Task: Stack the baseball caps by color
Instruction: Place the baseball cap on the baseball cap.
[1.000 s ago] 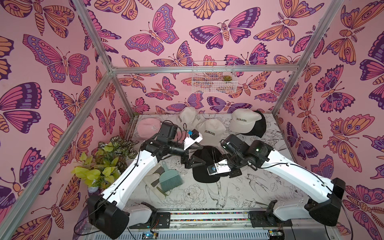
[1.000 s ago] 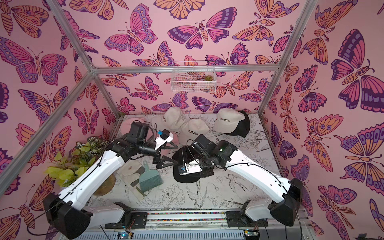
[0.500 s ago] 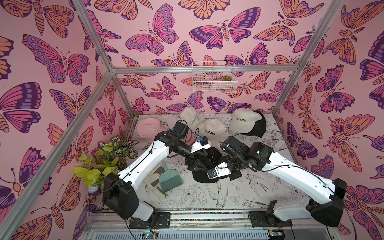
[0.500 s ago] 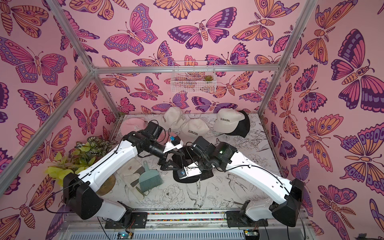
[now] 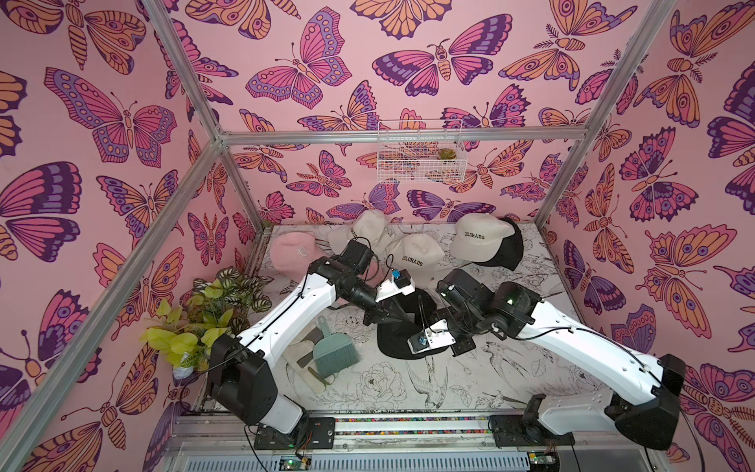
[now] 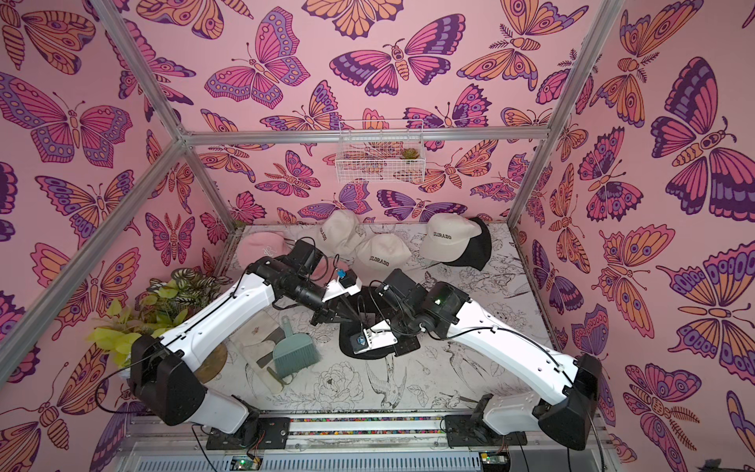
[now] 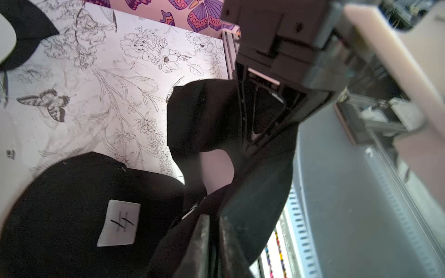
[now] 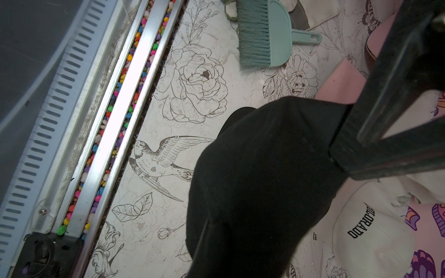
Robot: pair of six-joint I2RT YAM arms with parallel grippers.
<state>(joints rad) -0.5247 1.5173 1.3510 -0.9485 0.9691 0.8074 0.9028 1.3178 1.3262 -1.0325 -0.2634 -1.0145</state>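
The black cap (image 8: 252, 180) is in the middle of the bench (image 5: 470, 392). Both arms bend low over it from the front edge. Three cream caps (image 5: 421, 257) and a pink cap (image 5: 292, 253) sit by the back edge. Another black cap (image 5: 512, 249) lies under the cream one in the back right corner. The left tool (image 7: 214, 221) is squeezed tight on the black cap. So is the right tool (image 8: 342, 142).

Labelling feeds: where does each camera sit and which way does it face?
Top views: high in front, looking down at the flowered table; both arms show.
Left wrist: faces the white-patched black cap; left gripper's jaws pinch that cap.
Right wrist: faces the front rail; right gripper holds that cap.
Shared: the patched cap.
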